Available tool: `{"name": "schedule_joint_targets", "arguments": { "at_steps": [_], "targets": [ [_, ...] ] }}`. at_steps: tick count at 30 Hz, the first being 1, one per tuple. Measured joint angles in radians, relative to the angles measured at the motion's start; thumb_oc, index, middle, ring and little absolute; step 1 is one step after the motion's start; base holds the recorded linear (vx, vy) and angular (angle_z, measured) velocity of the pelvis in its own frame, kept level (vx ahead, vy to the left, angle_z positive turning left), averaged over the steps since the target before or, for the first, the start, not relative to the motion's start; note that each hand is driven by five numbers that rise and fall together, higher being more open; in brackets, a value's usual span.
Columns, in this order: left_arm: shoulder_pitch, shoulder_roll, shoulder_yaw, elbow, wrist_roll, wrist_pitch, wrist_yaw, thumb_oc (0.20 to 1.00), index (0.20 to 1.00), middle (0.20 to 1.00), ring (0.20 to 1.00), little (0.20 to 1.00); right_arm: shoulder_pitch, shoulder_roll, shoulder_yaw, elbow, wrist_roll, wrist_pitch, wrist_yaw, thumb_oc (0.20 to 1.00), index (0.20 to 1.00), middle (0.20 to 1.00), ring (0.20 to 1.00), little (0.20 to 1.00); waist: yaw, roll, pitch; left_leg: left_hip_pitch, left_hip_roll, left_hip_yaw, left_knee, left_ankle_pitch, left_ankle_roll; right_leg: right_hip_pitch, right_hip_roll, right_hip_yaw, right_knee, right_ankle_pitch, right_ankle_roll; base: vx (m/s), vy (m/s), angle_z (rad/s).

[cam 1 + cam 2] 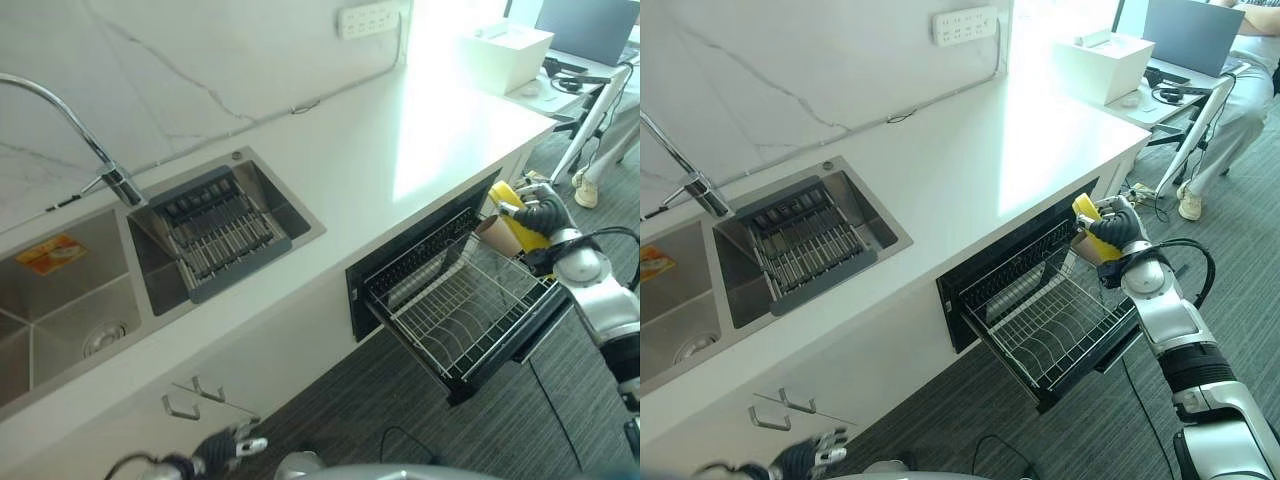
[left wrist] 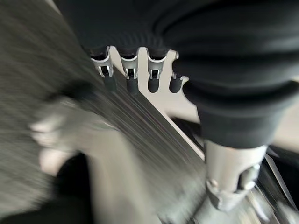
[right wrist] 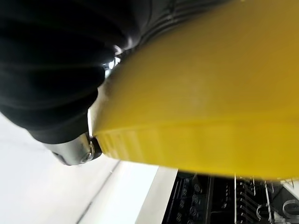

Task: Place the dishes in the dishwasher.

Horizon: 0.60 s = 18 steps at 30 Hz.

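My right hand is shut on a yellow dish, held on edge just above the far right corner of the dishwasher's pulled-out wire rack. Up close in the right wrist view, the yellow dish lies against the hand's dark cover, with the rack's black rim below it. A pinkish-brown cup stands in the rack. The dishwasher's dark opening sits under the white counter. My left hand hangs low by the cabinet front, its fingers straight and holding nothing.
A steel sink with a grey drainer rack and a curved tap is set in the white counter. A white box stands at the counter's far end. A person sits beyond it.
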Motion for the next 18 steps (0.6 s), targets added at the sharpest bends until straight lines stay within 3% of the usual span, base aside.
{"name": "schedule_joint_targets", "arguments": {
  "at_steps": [8, 18],
  "targets": [
    [0.02, -0.051, 0.037, 0.028, 0.042, -0.069, 0.071, 1.0, 1.0, 1.0, 1.0, 1.0, -0.001, -0.002, 0.0, -0.001, -0.036, 0.003, 0.038, 0.2, 0.2, 0.2, 0.2, 0.2, 0.029, -0.009, 0.009, -0.001, -0.001, -0.017, 0.002, -0.001, 0.001, -0.001, -0.001, -0.021, 0.019, -0.016, 0.003, 0.0, -0.019, 0.07],
    [-0.019, -0.05, 0.043, -0.002, 0.04, -0.09, 0.099, 1.0, 1.0, 1.0, 1.0, 1.0, -0.001, -0.004, 0.001, 0.042, -0.099, 0.001, 0.037, 0.2, 0.2, 0.2, 0.2, 0.2, 0.03, 0.007, 0.076, -0.043, 0.003, -0.04, 0.056, -0.013, 0.001, -0.039, -0.016, -0.028, 0.103, -0.05, -0.002, -0.03, 0.002, 0.04]
  ]
}}
